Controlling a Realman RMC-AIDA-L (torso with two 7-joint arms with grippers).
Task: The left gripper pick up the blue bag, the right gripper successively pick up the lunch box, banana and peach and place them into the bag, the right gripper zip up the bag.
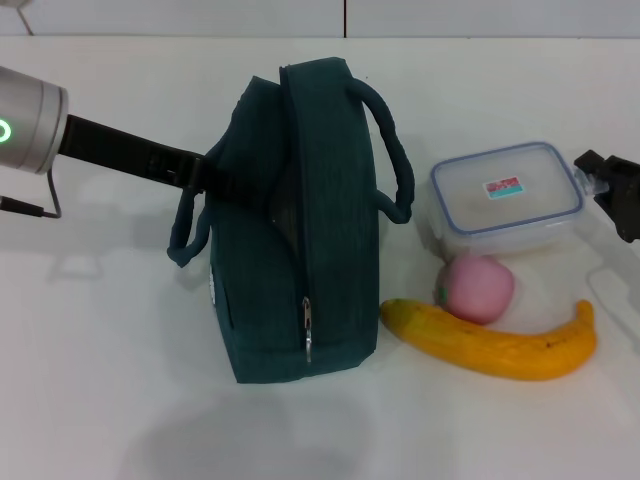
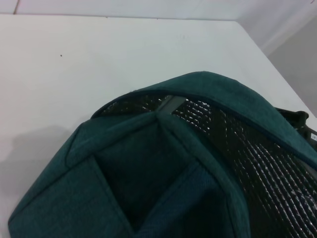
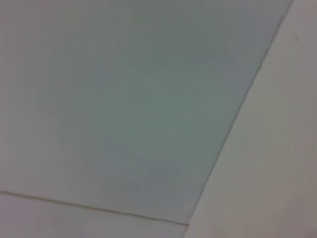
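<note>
The blue bag stands upright in the middle of the table, its zip partly open along the top. My left gripper reaches in from the left and meets the bag's upper left edge, by the handle. The left wrist view shows the bag close up, with silver foil lining inside its mouth. To the bag's right lie the lunch box, the peach in front of it, and the banana nearest me. My right gripper sits at the far right edge, closed on the lunch box's right corner.
The white table spreads bare to the left of the bag and in front of it. The right wrist view holds only plain pale surfaces with a seam. A back wall edge runs behind the table.
</note>
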